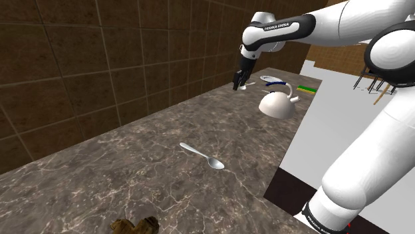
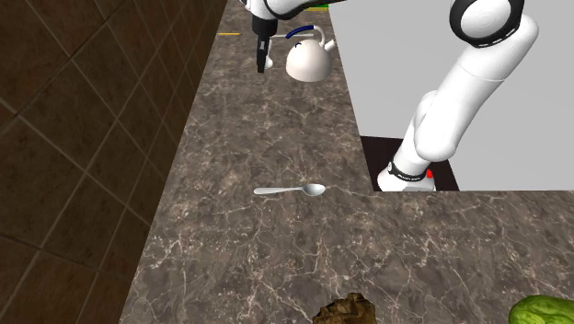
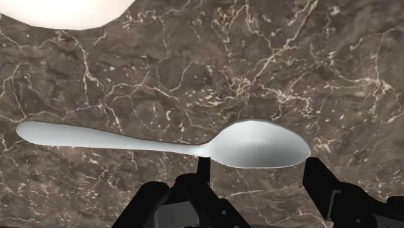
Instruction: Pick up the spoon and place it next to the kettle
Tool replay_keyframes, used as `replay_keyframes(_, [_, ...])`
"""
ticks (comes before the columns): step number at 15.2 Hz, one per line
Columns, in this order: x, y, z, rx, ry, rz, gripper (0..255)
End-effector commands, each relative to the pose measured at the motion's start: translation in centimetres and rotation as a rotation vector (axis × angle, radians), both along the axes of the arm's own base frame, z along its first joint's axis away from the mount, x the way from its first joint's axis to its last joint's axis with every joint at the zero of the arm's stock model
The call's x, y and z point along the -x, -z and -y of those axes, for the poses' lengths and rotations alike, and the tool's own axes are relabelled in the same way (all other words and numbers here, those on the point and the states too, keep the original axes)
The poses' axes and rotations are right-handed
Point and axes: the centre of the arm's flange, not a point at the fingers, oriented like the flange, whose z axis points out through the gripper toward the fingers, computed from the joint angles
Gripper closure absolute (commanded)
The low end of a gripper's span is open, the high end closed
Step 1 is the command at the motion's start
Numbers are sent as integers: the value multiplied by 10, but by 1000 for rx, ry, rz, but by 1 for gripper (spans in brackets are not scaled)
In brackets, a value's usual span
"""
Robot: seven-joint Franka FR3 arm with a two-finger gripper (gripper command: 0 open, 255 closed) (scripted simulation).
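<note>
A pale grey spoon (image 3: 162, 144) lies crosswise right in front of my black gripper (image 3: 259, 171). The two fingers (image 3: 203, 170) stand on either side of its bowl but don't clasp it, so the gripper is not yet shut on the spoon. In the shoulder view the gripper (image 1: 237, 84) hangs low over the far end of the brown marble counter (image 1: 133, 166), with the spoon (image 1: 250, 85) pointing towards the white kettle (image 1: 278, 105). The kettle (image 2: 306, 63) stands just beside the gripper (image 2: 261, 64), and its round body (image 3: 71, 13) shows close by in the wrist view.
A second spoon (image 1: 203, 155) (image 2: 290, 190) lies flat mid-counter. A brown lumpy object (image 2: 348, 311) and a green one (image 2: 547, 311) sit at the near end. A dark tiled wall (image 1: 80, 73) runs along the counter; the grey stand (image 2: 441, 92) borders its other side.
</note>
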Motion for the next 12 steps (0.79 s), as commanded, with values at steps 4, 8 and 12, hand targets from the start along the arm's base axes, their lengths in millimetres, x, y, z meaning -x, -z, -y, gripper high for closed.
replay_keyframes(4, [1, 27, -1, 0, 0, 0, 255])
replay_keyframes(8, [1, 48, -1, 0, 0, 0, 255])
replay_keyframes(12, [1, 69, -1, 0, 0, 0, 255])
